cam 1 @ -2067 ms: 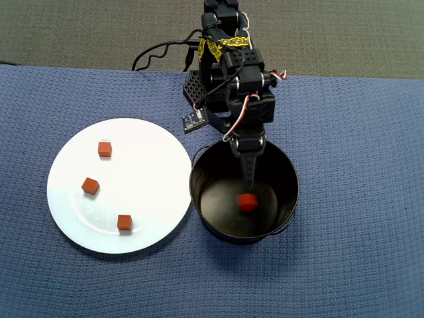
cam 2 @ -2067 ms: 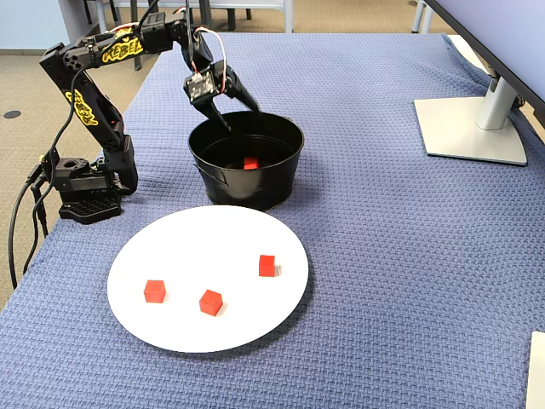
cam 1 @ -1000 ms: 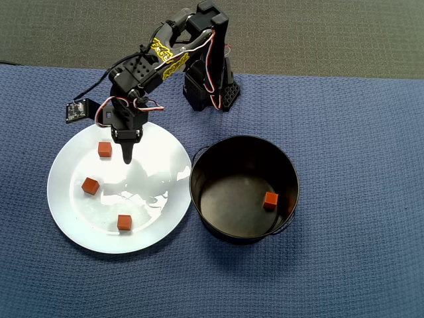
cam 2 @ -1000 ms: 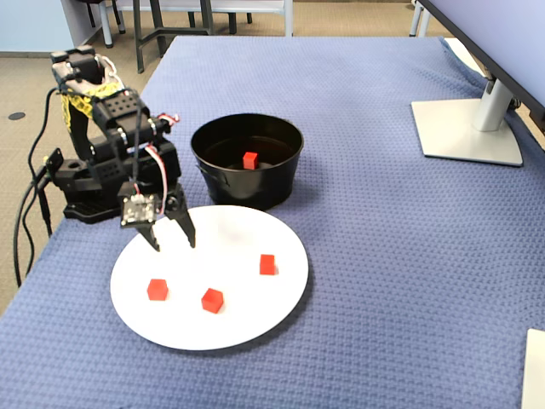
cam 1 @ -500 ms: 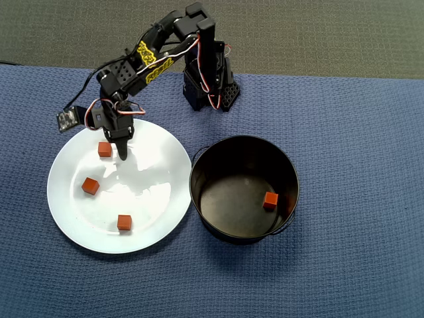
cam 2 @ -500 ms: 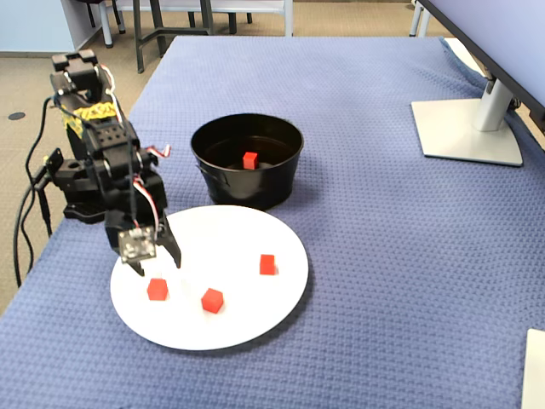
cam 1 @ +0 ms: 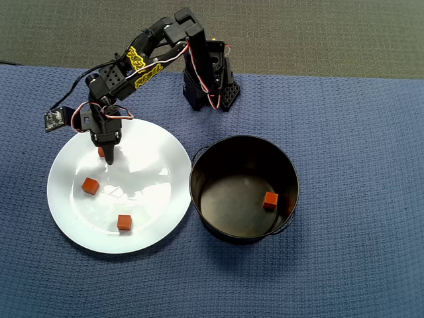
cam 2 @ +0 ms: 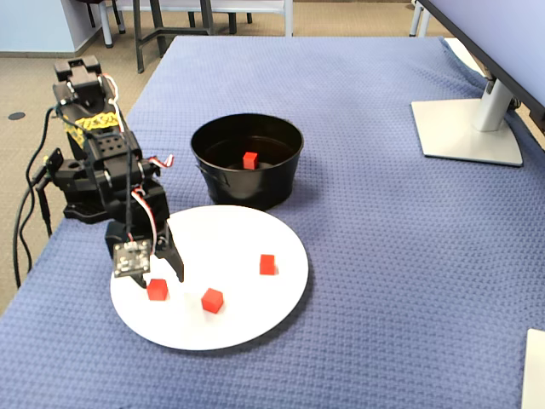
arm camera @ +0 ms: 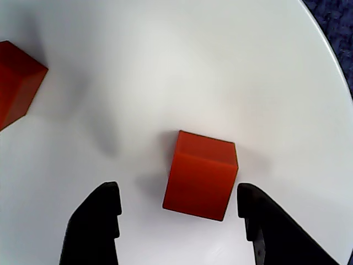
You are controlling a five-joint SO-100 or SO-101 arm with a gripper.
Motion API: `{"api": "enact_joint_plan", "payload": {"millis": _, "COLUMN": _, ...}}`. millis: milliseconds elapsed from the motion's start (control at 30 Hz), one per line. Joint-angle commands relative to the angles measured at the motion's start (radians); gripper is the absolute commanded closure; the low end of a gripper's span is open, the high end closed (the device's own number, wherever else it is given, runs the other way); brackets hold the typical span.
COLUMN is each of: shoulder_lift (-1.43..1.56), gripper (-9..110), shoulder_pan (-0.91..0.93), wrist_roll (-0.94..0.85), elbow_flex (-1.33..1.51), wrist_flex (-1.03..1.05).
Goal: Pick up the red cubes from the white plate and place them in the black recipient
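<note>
While a blue woven cloth [cam 1: 358,132] covers the whole surface, the black arm [cam 1: 142,59] with yellow lettering reaches from its base at the top of the overhead view down to the plate's upper left. On the cloth the white plate [cam 1: 159,146] lies to the left in the overhead view, with the black recipient [cam 1: 244,147] just beside its right rim; whether the two touch cannot be told. In the fixed view a grey monitor foot [cam 2: 467,128] stands well apart on the right.

One red cube [cam 1: 270,200] lies on the pot's flat bottom, near the right wall. Three more remain on the plate: one at its left side [cam 1: 90,186], one near its lower edge [cam 1: 124,222], and a third [arm camera: 201,174] under the pincer [arm camera: 179,201], mostly hidden by it from above.

In the wrist view the pincer is spread apart and empty, its two dark fingertips [arm camera: 98,212] flanking that third cube with a sliver of white plate showing on either side, so neither tip touches it.
</note>
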Motion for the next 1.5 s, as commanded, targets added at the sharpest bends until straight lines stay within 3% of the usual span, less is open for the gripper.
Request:
{"api": "enact_joint_plan", "payload": {"millis": 0, "shoulder_lift": -0.003, "gripper": 82, "shoulder_pan": 0.015, "wrist_roll": 0.018, "elbow_flex": -0.083, "wrist_flex": 0.009}}
{"api": "enact_joint_plan", "payload": {"millis": 233, "shoulder_lift": -0.015, "gripper": 85, "shoulder_pan": 0.017, "wrist_roll": 0.026, "elbow_flex": -0.086, "wrist_flex": 0.009}}
{"api": "enact_joint_plan", "payload": {"millis": 600, "shoulder_lift": -0.031, "gripper": 101, "shoulder_pan": 0.028, "wrist_roll": 0.086, "elbow_flex": -0.103, "wrist_flex": -0.008}}
{"api": "enact_joint_plan", "payload": {"millis": 833, "shoulder_lift": 0.092, "gripper": 101, "shoulder_pan": -0.012, "wrist_roll": 0.259, "elbow_flex": -0.101, "wrist_flex": 0.020}}
{"api": "enact_joint_plan", "payload": {"millis": 1167, "shoulder_lift": 0.456, "gripper": 101, "shoulder_pan": -0.385, "wrist_roll": 0.795, "elbow_flex": -0.158, "wrist_flex": 0.334}}
{"api": "enact_joint_plan", "payload": {"millis": 1467, "shoulder_lift": 0.663, "gripper": 102, "shoulder_pan": -0.816, "wrist_roll": 1.069, "elbow_flex": -0.207, "wrist_flex": 0.485}}
